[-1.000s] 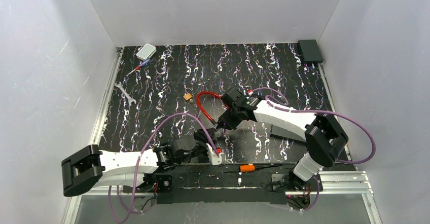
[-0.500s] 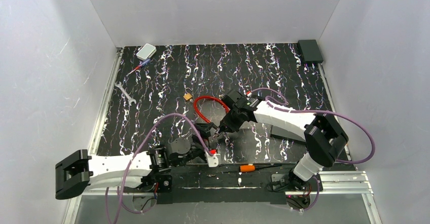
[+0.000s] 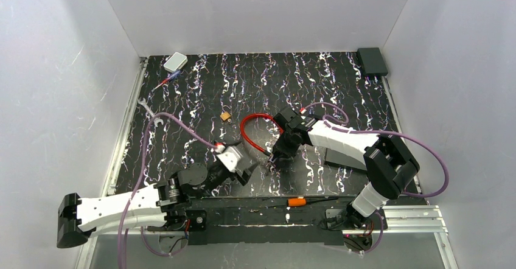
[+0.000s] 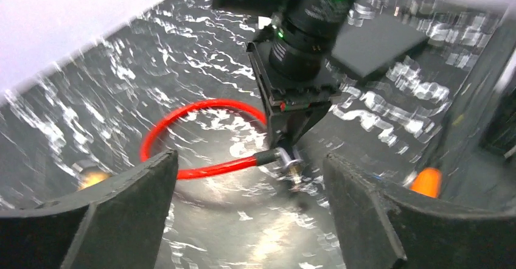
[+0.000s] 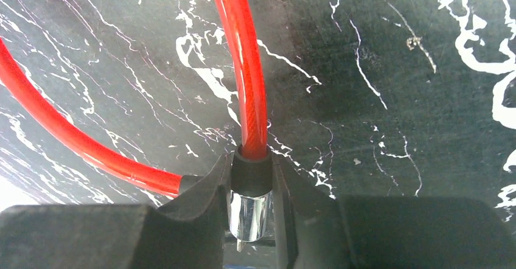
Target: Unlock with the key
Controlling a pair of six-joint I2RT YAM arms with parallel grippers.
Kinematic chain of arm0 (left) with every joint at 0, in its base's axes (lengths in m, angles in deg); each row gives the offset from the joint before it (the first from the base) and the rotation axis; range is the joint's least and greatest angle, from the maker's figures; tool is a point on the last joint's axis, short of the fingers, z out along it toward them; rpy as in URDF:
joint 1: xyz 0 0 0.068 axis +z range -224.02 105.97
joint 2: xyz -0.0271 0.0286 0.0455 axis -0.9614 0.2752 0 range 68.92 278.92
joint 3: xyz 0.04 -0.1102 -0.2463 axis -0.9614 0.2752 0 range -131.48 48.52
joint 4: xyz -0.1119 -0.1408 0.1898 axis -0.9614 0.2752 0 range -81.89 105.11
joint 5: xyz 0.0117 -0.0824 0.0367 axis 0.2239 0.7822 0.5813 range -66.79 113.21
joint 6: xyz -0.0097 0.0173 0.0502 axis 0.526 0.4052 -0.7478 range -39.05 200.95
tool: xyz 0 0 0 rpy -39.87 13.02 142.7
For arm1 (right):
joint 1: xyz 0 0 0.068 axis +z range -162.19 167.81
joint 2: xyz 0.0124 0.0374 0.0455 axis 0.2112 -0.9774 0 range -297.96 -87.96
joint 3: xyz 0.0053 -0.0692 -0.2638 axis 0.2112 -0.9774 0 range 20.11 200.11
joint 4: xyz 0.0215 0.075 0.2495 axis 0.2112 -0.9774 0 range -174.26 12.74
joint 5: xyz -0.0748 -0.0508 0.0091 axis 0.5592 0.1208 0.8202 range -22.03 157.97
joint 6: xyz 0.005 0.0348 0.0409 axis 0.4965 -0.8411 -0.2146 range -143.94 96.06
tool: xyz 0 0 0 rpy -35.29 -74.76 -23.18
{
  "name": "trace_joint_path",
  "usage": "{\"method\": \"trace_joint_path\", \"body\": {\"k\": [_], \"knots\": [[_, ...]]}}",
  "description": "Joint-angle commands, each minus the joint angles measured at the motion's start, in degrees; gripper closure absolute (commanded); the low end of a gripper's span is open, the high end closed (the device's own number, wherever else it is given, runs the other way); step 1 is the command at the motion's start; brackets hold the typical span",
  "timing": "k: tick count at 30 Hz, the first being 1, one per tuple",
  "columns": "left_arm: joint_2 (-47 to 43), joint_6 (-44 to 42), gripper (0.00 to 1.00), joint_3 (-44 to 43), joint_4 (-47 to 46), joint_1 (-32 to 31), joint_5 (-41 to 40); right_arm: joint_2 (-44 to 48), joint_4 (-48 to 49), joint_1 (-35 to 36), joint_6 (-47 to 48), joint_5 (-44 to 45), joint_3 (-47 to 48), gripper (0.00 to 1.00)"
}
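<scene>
Pinching red cable lock (image 5: 244,68) by its chrome end: right gripper (image 5: 251,167). Tiny pale silvery metal key (image 4: 296,170) seems seated in that end, long axis toward left gripper (image 4: 249,156), jaws spread, empty, near; only 1 arm free.

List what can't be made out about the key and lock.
The key: too small in top view; left wrist view blurs the metal tip of the red cable lock.
Tip's end: right wrist view, cut by bottom edge, clamped in right end effector.
The small brass padlock: top view, too small to see in detail.
</scene>
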Motion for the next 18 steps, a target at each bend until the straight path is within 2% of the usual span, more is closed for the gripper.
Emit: {"method": "trace_joint_path", "body": {"k": [1,4,7,10,14,18], "knots": [[-4.43,30.96,0.18,-0.52,3.6,0.06,-11.08,1.39,1.47,-0.05,6.44,3.36,2.08,0.99],[-3.83,47.16,0.14,1.17,5.3,0.07,-16.58,1.32,2.09,-0.05,9.02,3.66,1.77,0.99],[0.22,60.81,0.15,2.38,5.41,0.16,-16.32,1.0,3.07,-0.05,10.73,3.15,0.94,0.99],[5.04,70.4,0.14,2.41,5.53,1.15,-16.3,0.92,3.29,-0.05,12.03,2.74,1.08,0.99],[10.0,82.94,0.23,2.71,5.53,6.76,-8.75,2.16,4.15,-0.05,12.22,2.84,0.24,0.99],[15.94,86.85,0.25,1.22,5.0,12.3,-1.57,3.18,5.78,-0.05,13.1,2.31,-0.86,0.99]]}}
